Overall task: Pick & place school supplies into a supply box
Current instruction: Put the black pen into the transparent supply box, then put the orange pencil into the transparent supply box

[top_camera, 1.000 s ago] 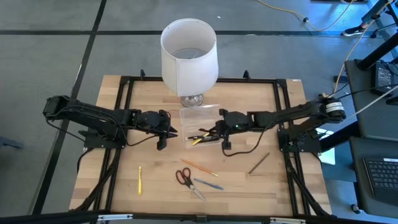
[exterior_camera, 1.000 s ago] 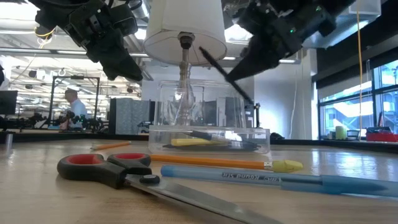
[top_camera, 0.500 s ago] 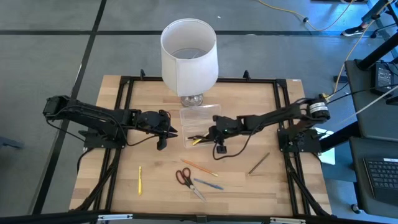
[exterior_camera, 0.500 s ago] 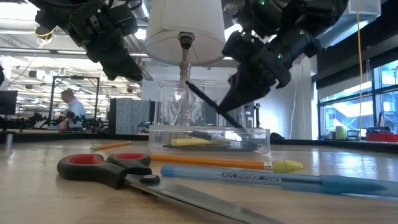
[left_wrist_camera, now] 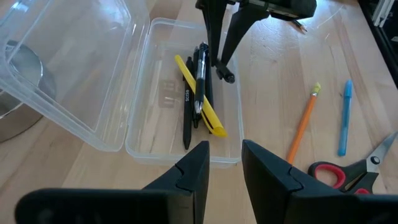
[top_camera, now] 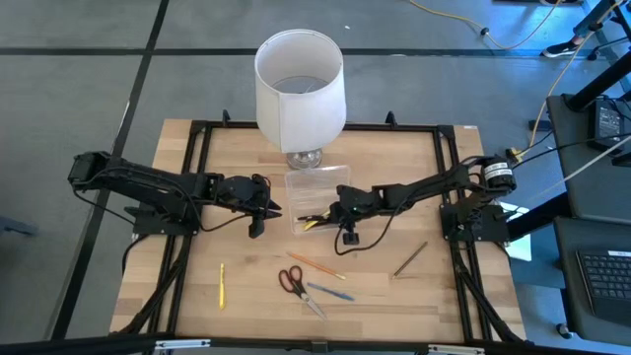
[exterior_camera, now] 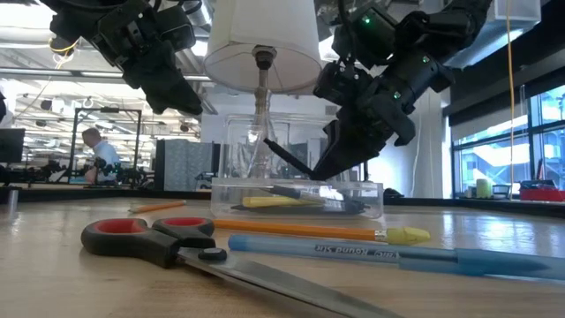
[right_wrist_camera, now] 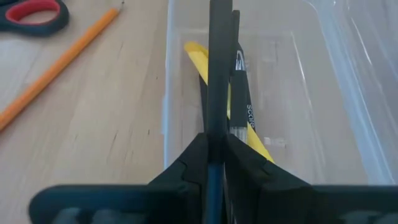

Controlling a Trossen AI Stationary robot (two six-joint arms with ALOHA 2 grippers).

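Right gripper (right_wrist_camera: 214,146) pinches a dark pen (right_wrist_camera: 219,68) over the box (left_wrist_camera: 140,140); next, release. Left gripper (left_wrist_camera: 224,165) waits part-open, empty.

Right claw (exterior_camera: 322,168) lower, over box (exterior_camera: 297,196)

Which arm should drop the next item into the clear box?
Right. The right gripper already holds a black pen slanted over the open supply box; the left gripper hovers empty beside it.
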